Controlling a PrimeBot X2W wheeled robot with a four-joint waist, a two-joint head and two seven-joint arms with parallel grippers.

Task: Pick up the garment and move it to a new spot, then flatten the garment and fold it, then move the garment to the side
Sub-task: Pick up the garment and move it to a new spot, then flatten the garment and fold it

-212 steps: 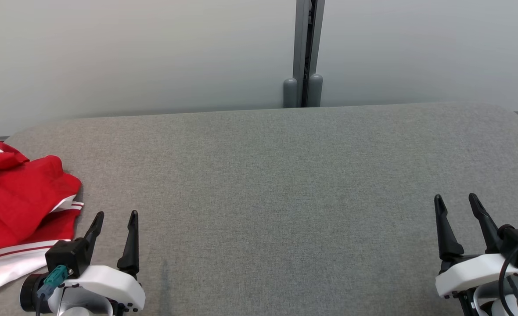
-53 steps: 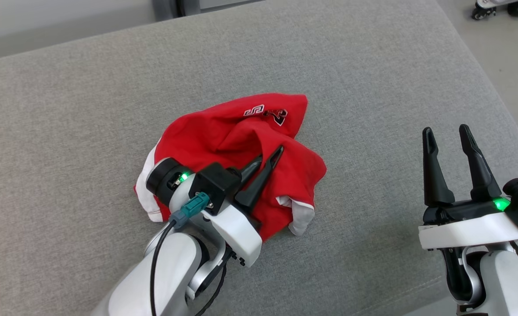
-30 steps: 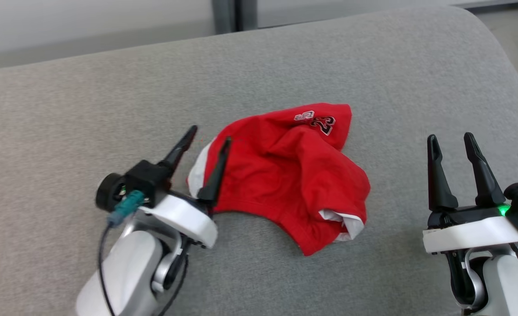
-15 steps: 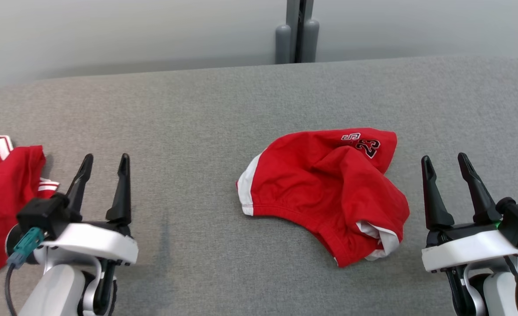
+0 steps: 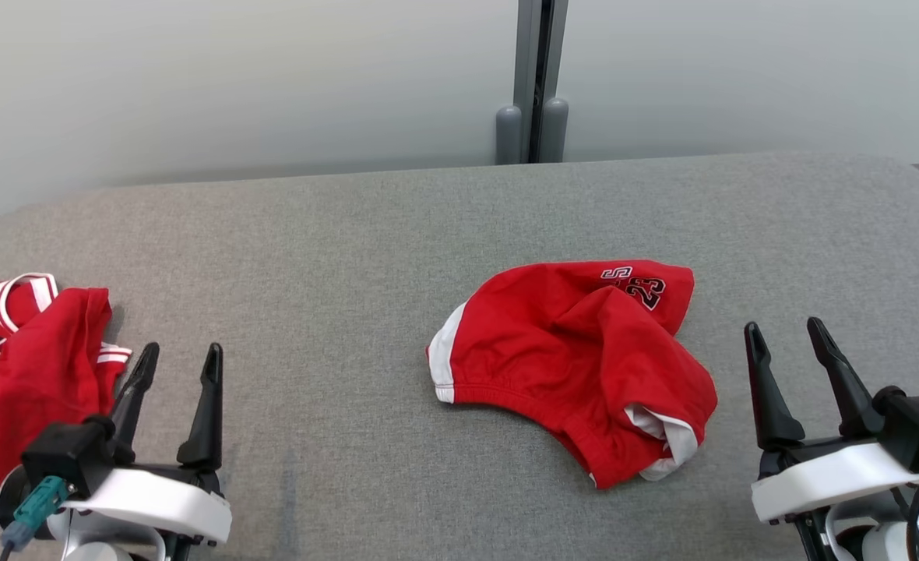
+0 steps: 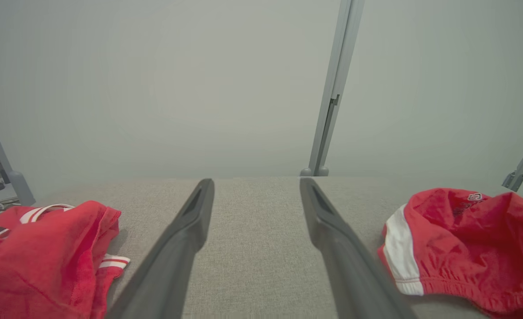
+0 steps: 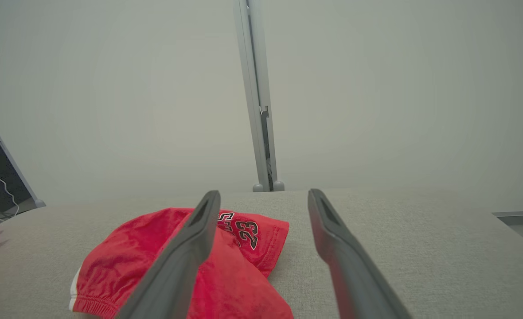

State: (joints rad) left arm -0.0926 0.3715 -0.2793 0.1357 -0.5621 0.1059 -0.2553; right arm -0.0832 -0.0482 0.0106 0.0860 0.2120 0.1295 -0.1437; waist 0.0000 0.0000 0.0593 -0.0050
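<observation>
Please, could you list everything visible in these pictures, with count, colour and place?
shorts: one, red with white trim, crumpled mid-surface
second garment: one, red with white stripes, surface's left edge
padded surface: one, grey, under both garments
wall panels: two, pale grey, behind the surface
post: one, grey, between the panels
left gripper: one, dark jaws open, lower left, near the second garment
right gripper: one, dark jaws open, lower right, beside the shorts
</observation>
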